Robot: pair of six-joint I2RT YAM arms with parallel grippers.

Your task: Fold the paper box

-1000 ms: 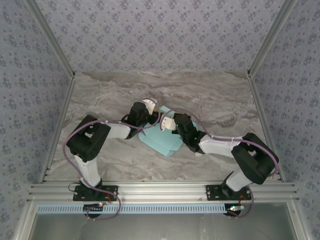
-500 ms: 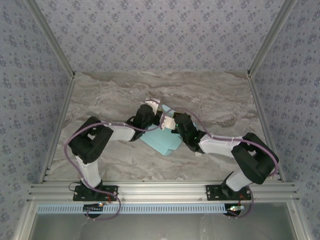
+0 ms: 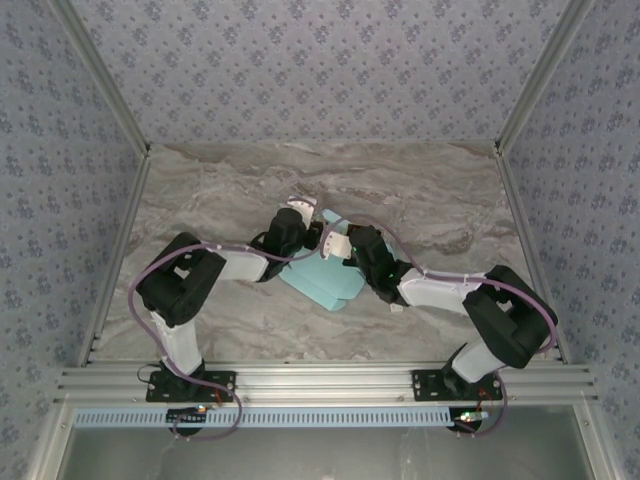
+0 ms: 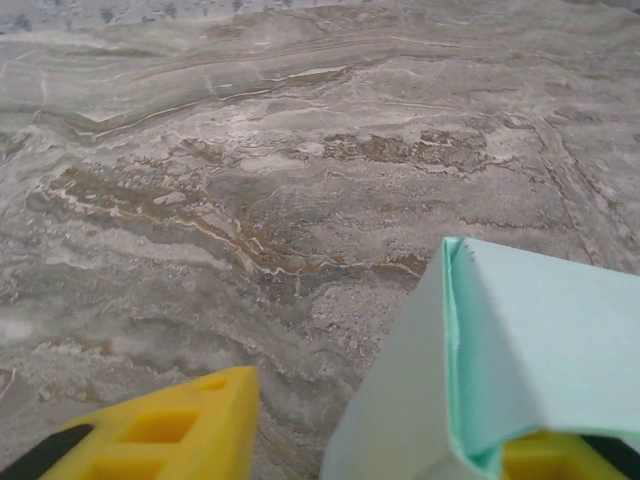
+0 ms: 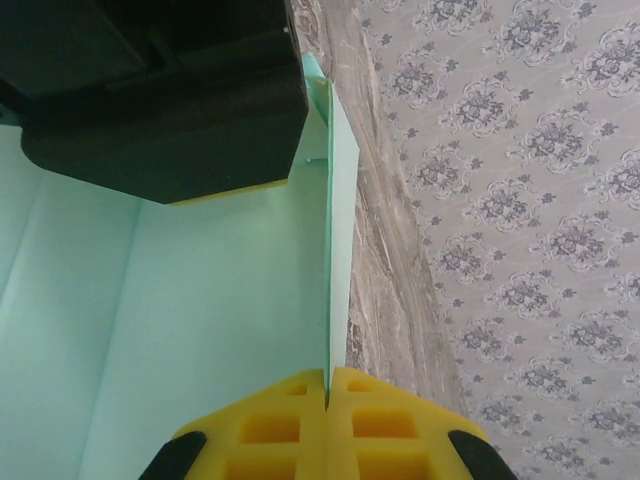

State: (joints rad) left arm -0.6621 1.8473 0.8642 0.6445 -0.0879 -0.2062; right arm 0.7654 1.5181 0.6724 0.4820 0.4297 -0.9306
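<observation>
Pinching tight, the right gripper (image 5: 327, 378) clamps a raised flap of the paper box (image 3: 322, 282) mid-surface on the marble table (image 3: 200, 180), while the left gripper (image 4: 390, 425) crowds in just beside, jaws apart, one yellow finger (image 4: 542, 460) tucked under a folded flap, patterned walls (image 3: 320, 70) all round.

**A:** Left arm, pose and state?

**B:** The left arm (image 3: 235, 263) reaches forward and inward from its base, with the elbow bent out to the left. On the left gripper (image 3: 298, 218), the yellow fingers (image 4: 170, 430) stand well apart.

**A:** Right arm?

**B:** The right arm (image 3: 440, 288) mirrors it, elbow out to the right and wrist angled inward. The right gripper (image 5: 327, 385) is closed, its pads (image 5: 265, 425) pinching a thin edge of the paper box (image 5: 200, 320). The two grippers sit just beside each other.
</observation>
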